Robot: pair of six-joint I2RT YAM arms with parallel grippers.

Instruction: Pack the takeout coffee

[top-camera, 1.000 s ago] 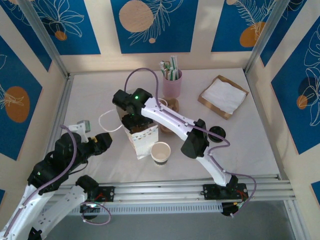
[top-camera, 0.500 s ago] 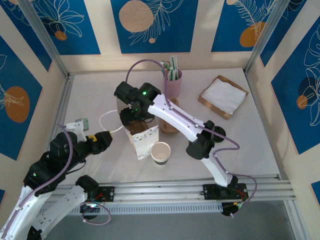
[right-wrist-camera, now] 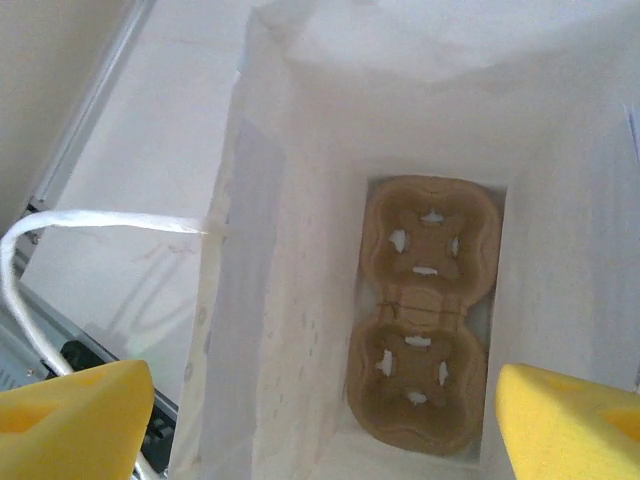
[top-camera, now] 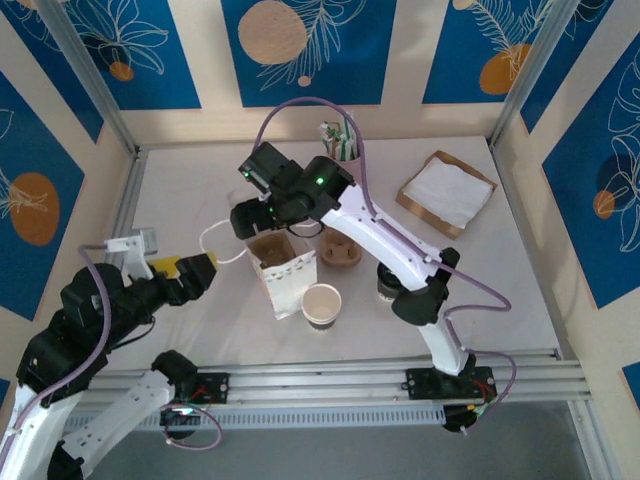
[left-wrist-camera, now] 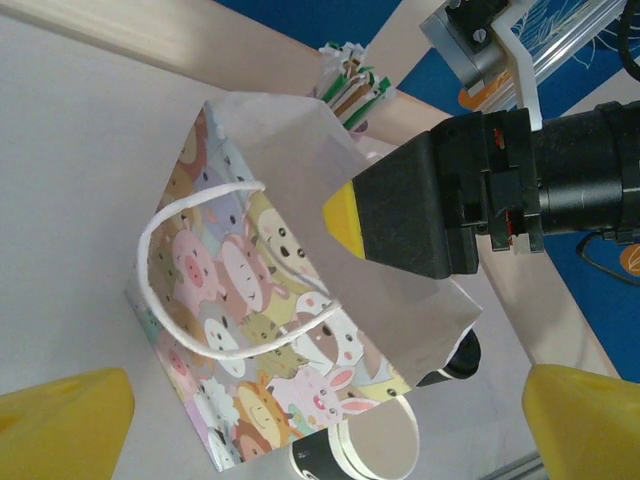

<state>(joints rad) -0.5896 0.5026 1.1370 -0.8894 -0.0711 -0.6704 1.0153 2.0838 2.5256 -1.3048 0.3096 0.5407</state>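
left end effector (top-camera: pixel 190 270): now fully open, drawn back from bag (left-wrist-camera: pixel 250 300);
right end effector (right-wrist-camera: pixel 320 415): open, empty, lifted above bag;
carrier (right-wrist-camera: pixel 425 330): inside, holes free for loading

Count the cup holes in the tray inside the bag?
2. In the right wrist view, one hole is in the upper half of the tray, another hole in the lower half.
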